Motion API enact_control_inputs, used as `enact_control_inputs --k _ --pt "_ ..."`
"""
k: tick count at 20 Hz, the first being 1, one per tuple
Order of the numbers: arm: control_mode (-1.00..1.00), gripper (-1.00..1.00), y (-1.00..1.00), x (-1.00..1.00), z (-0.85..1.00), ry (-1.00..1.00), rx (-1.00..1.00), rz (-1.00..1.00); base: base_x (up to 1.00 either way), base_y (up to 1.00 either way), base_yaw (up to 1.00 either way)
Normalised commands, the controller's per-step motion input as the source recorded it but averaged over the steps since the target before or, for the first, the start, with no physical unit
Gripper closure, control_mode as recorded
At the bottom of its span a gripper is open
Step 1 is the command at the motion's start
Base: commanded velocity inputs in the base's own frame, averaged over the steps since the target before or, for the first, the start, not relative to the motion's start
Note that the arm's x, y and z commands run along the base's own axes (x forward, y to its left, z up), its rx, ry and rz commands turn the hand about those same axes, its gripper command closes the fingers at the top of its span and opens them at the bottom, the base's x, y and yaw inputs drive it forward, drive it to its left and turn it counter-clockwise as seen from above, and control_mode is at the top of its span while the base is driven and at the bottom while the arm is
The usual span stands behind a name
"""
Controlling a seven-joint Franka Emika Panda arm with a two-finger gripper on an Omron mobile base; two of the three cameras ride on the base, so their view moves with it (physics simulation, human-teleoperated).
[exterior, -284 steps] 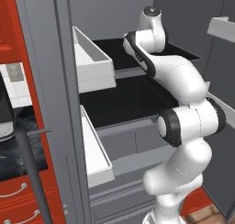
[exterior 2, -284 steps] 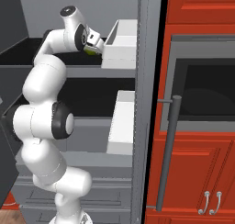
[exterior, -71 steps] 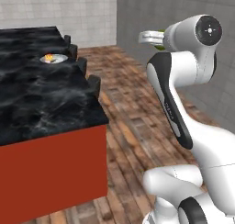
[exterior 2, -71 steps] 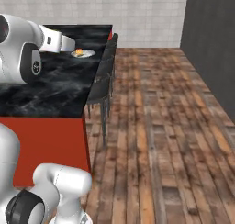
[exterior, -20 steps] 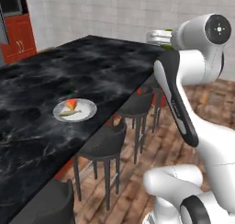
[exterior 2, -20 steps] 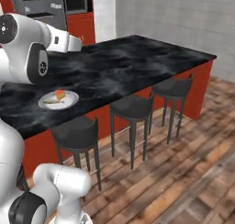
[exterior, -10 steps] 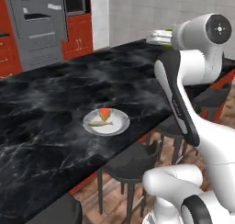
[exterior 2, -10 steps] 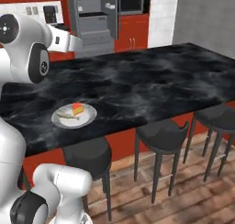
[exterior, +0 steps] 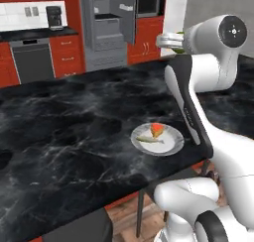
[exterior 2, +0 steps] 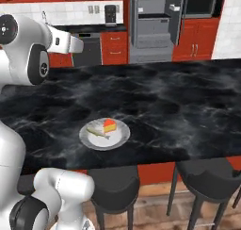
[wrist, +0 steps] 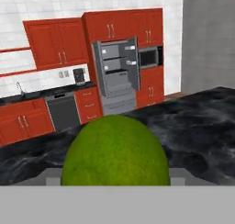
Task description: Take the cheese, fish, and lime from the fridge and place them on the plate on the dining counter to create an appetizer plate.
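The plate (exterior: 158,139) sits on the black marbled desk (exterior: 74,122) near its front edge, right of centre in the left base view and left of centre in the right base view. Two things lie in it: the cheese (exterior: 157,130), an orange wedge with its red side up, and the fish (exterior: 149,140), a thin grey strip just beside the wedge on the near side. The pincer (exterior: 171,40), at the upper right of the left base view, is high above the desk and closed around the lime (wrist: 115,152), which bulges green across the lower middle of the hand view. The fridge (exterior 2: 153,21) stands at the top of both base views, its doors open.
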Motion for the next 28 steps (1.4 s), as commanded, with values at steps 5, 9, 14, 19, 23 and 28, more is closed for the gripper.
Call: enact_control_inputs --k 5,9,14,19,23,28 --pt "1.0 1.0 0.0 0.0 0.0 0.0 0.0 0.0 0.34 -0.25 0.51" --pt "1.0 1.0 0.0 0.0 0.0 0.0 0.0 0.0 0.23 -0.34 0.49" --pt "1.0 1.0 0.0 0.0 0.0 0.0 0.0 0.0 0.06 -0.43 0.44" --pt "-1.0 1.0 -0.2 0.0 -0.11 0.04 0.03 0.11 0.0 -0.22 0.21" --pt "-1.0 1.0 -0.66 0.0 -0.22 0.06 0.08 0.21 0.0 0.0 0.0" --pt "-1.0 1.0 -0.65 0.0 -0.14 0.1 0.08 0.15 0.0 0.0 0.0"
